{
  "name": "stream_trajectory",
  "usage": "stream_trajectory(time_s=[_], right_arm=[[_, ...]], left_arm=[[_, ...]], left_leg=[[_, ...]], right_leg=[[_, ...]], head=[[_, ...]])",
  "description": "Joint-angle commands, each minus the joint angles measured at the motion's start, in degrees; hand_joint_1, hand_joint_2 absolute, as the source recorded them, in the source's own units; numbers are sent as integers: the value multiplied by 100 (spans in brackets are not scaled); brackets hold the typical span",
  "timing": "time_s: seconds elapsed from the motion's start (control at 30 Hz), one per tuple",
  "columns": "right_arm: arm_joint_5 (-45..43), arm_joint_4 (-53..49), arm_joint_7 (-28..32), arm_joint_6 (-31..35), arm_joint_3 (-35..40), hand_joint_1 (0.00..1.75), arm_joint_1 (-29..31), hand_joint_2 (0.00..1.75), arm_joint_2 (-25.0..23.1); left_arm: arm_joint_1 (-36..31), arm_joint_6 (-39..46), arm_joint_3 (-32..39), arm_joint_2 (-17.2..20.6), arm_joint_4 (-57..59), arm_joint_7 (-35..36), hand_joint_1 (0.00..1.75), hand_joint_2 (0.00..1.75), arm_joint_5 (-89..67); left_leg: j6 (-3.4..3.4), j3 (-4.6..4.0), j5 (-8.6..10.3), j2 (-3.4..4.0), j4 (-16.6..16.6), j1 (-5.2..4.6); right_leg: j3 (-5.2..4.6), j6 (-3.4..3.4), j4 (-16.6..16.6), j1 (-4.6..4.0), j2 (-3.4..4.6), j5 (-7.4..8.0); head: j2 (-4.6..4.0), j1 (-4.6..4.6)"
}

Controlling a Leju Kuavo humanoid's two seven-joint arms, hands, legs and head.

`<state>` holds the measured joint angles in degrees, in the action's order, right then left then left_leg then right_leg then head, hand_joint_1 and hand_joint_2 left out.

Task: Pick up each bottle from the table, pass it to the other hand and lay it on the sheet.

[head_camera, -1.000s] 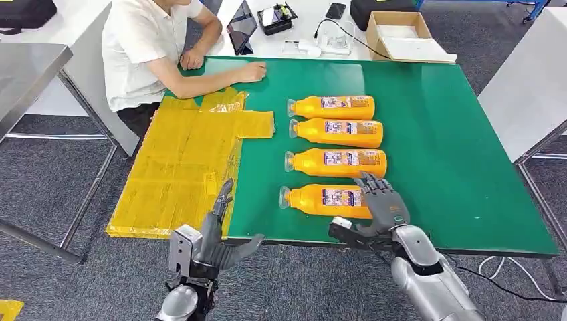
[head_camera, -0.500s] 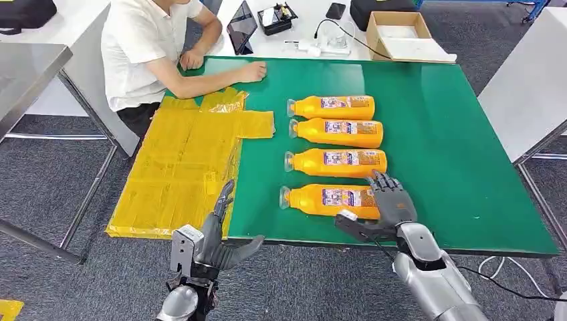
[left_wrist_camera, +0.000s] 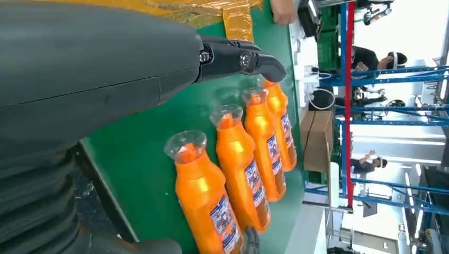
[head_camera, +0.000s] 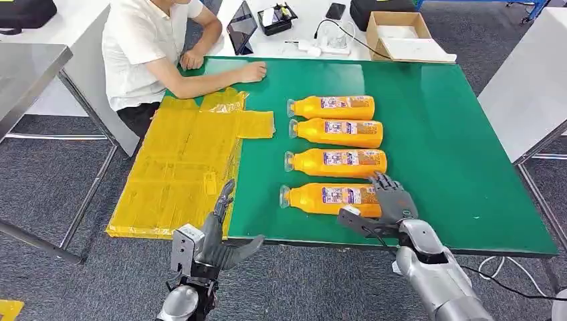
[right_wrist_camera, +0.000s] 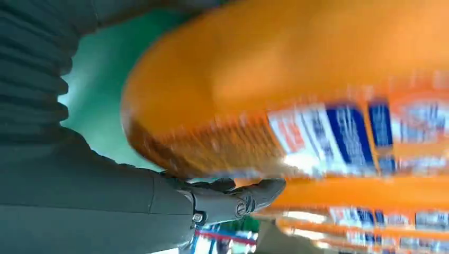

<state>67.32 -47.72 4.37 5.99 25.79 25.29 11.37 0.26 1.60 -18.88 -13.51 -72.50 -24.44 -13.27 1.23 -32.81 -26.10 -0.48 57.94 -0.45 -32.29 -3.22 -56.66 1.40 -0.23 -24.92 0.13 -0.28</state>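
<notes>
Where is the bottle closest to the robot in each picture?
Head view: nearest bottle is the lowest of four, right hand at its base.
Left wrist view: it is the biggest, at the bottom.
Right wrist view: it is the big blurry orange shape.
Shared landmark: green table.

Right hand [head_camera: 388, 204] closer around nearest bottle [head_camera: 327, 199].
</notes>
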Motion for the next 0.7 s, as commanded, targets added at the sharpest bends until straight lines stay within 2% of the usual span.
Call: stream_trajectory(time_s=[0.03,0.1,0.17,0.2,0.23,0.27,0.3,0.37,0.5,0.53,0.57,0.6,0.63,0.7], right_arm=[[-252,922,223,51,-183,171,390,175,-153],[-401,1070,357,157,-267,175,397,175,-182],[-564,1198,531,248,-368,152,357,175,-238],[-600,1253,542,220,-385,155,354,175,-255],[-580,1323,551,182,-350,152,352,175,-256],[-585,1421,552,125,-322,157,365,175,-249],[-583,1535,479,24,-295,175,408,175,-241],[-584,1823,345,-151,-262,175,553,175,-193],[-585,1781,264,-24,-347,175,554,175,-52],[-627,1742,301,16,-391,175,521,175,-54],[-868,1645,558,-13,-557,175,430,175,-87],[-1512,1480,1176,-196,-959,175,254,175,-178],[-2180,1403,1485,-607,-1376,175,121,175,-287],[-2480,1197,1595,-716,-1476,175,-52,175,-301]], left_arm=[[-304,-68,29,58,424,-17,0,175,1],[-345,-95,-3,64,460,-41,0,175,32],[-374,-102,-33,72,484,-47,0,175,42],[-381,-104,-39,76,492,-49,0,175,46],[-390,-107,-47,79,505,-53,0,175,52],[-406,-113,-58,84,528,-59,0,175,59],[-409,-119,-68,86,541,-64,0,175,69],[-439,-198,-88,117,598,-92,0,175,132],[-399,-112,-22,133,465,-128,0,175,96],[-395,-110,-11,131,445,-127,0,175,98],[-389,-111,-8,126,423,-127,0,175,98],[-386,-119,-13,113,419,-165,0,175,148],[-374,-139,-24,102,414,-261,0,175,240],[-351,-123,-64,91,393,-321,0,175,327]], left_leg=[[-12,8,-2,11,-2,10],[-12,13,-2,7,-4,11],[-9,11,0,2,-3,6],[-12,13,0,3,-2,11],[-10,13,0,1,-3,10],[-9,13,1,1,-4,8],[-12,15,-1,4,-2,12],[-6,12,1,3,-3,3],[-18,23,5,3,-7,24],[-8,25,4,-6,-2,9],[-10,28,5,-8,-2,12],[-6,31,4,-7,-1,6],[-10,28,8,-12,-3,13],[-7,30,9,-21,-4,14]], right_leg=[[8,17,7,-11,9,4],[14,15,10,-12,5,4],[10,9,6,-7,-1,3],[13,14,8,-13,0,5],[14,12,9,-11,-1,5],[13,10,9,-9,-1,5],[17,15,11,-14,2,6],[10,5,6,-4,1,4],[28,26,25,-26,-3,13],[27,10,10,-10,-10,5],[31,12,12,-13,-12,7],[32,6,9,-7,-9,5],[34,13,16,-14,-15,10],[41,11,18,-15,-22,7]], head=[[0,0],[0,-2],[0,-2],[0,0],[0,-2],[-2,-2],[-2,0],[-2,-2],[-2,-2],[-2,0],[0,0],[-2,0],[-2,-2],[0,0]])
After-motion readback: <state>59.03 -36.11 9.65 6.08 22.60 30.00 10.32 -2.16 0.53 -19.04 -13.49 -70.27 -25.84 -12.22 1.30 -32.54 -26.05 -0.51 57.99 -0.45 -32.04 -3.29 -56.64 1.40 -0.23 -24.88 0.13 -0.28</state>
